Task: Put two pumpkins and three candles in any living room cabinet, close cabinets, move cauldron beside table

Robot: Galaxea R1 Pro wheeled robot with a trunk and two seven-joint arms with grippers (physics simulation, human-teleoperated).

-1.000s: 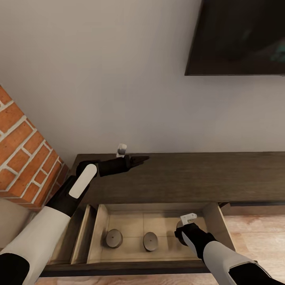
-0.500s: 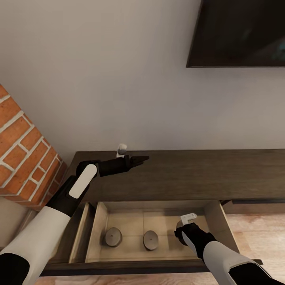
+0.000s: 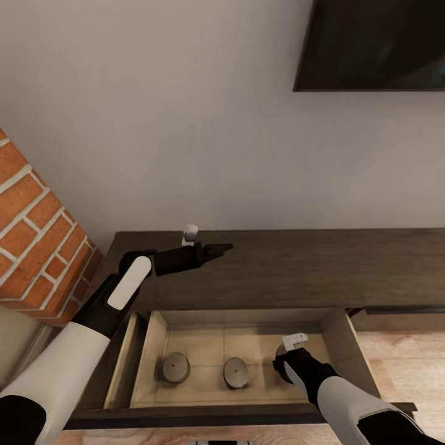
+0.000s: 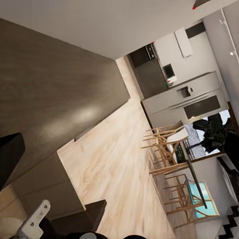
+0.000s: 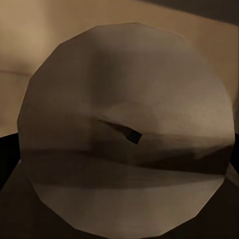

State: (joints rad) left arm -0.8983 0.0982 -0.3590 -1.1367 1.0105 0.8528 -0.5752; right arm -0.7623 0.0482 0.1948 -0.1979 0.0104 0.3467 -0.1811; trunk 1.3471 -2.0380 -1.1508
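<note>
A third candle [image 5: 127, 132] is held low in the open cabinet [image 3: 278, 272] drawer by the right gripper [image 3: 285, 358], beside two unmoved candles; left jaws' state cannot be told.

Both arms wore glossy white shells over black joints. The left forearm carried a white oval panel, and each wrist bore a small pale bracket.

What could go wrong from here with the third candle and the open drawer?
1. The right gripper is down in the drawer with the third candle right at its fingers; a skewed release could tip it.
2. That arm crosses the drawer's front edge, so lifting out carelessly could knock it.
3. The left gripper hangs over the cabinet top, not by the drawer front; the drawer is not yet closed.
</note>
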